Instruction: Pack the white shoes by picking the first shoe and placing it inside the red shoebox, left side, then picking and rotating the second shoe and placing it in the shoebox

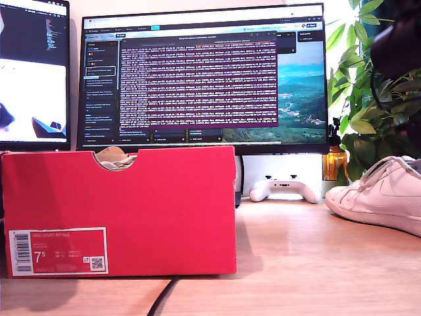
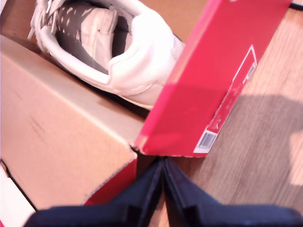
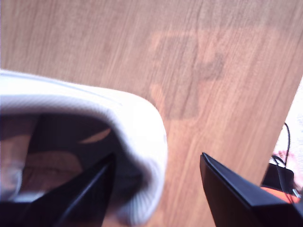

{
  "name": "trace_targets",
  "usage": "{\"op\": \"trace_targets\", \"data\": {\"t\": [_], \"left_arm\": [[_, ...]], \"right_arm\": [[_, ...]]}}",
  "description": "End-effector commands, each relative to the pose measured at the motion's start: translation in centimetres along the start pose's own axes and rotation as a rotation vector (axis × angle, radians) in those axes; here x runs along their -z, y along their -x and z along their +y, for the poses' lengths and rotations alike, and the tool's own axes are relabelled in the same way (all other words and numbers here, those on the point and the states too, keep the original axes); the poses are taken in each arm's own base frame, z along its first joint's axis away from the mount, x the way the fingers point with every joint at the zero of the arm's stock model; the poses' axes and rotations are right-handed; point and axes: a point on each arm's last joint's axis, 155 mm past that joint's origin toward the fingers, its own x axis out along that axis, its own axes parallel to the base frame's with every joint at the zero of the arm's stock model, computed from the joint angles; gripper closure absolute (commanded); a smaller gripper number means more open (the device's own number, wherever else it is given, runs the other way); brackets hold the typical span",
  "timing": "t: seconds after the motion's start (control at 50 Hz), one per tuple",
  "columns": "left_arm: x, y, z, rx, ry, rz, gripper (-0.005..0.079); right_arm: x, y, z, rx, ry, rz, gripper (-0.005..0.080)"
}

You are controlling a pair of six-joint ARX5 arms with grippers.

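Observation:
The red shoebox (image 1: 131, 197) stands at the exterior view's left, its label facing the camera. One white shoe (image 2: 128, 52) lies inside the red shoebox (image 2: 213, 71), and a bit of it (image 1: 115, 158) shows through the thumb notch. My first gripper (image 2: 163, 163) hovers shut and empty above the box's corner. The other white shoe (image 1: 381, 194) rests on the table at the exterior view's right. My second gripper (image 3: 157, 158) is open astride that shoe's heel collar (image 3: 94, 99), one finger inside the opening and one outside.
A white game controller (image 1: 284, 187) lies under the big monitor (image 1: 204, 72). An amber bottle (image 1: 335, 163) and a plant (image 1: 368, 99) stand behind the right shoe. A dark arm part (image 1: 395, 39) hangs above it. A black cable (image 1: 161, 299) runs along the table's front.

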Motion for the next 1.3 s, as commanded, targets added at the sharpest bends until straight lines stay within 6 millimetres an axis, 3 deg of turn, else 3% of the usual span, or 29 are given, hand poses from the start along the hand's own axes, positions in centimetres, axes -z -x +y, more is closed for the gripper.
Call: {"op": "trace_targets", "data": {"t": [0.0, 0.18, 0.24, 0.4, 0.42, 0.56, 0.74, 1.04, 1.14, 1.28], "left_arm": [[-0.4, 0.1, 0.2, -0.004, 0.000, -0.011, 0.0754], [-0.4, 0.1, 0.2, -0.004, 0.000, -0.011, 0.0754], [-0.4, 0.1, 0.2, -0.004, 0.000, -0.011, 0.0754], [-0.4, 0.1, 0.2, -0.004, 0.000, -0.011, 0.0754], [-0.4, 0.1, 0.2, -0.004, -0.001, -0.011, 0.0754], [-0.4, 0.1, 0.2, -0.004, -0.001, -0.011, 0.0754], [-0.4, 0.1, 0.2, -0.004, 0.000, -0.011, 0.0754], [-0.4, 0.1, 0.2, -0.004, 0.000, -0.011, 0.0754], [-0.4, 0.1, 0.2, -0.004, 0.000, -0.011, 0.0754], [-0.4, 0.1, 0.2, -0.004, 0.000, -0.011, 0.0754]], "right_arm": [[0.2, -1.0, -0.4, 0.016, -0.009, 0.006, 0.0244], [0.6, -2.0, -0.3, 0.003, -0.046, 0.009, 0.0330], [0.7, -2.3, -0.5, 0.008, -0.068, 0.010, 0.0413], [0.6, -2.3, -0.2, -0.003, -0.101, 0.003, 0.0756], [0.6, -2.3, -0.1, -0.008, -0.102, 0.003, 0.0769], [0.2, -2.1, 0.7, -0.040, -0.096, 0.000, 0.0761], [-0.7, -0.9, 2.1, -0.085, 0.046, -0.028, 0.0761], [-2.9, 3.4, 6.0, -0.201, 0.598, -0.132, 0.0762], [-2.7, 4.9, 7.4, -0.261, 0.813, -0.147, 0.0762], [-2.4, 7.3, 9.3, -0.360, 0.987, -0.170, 0.0762]]}}
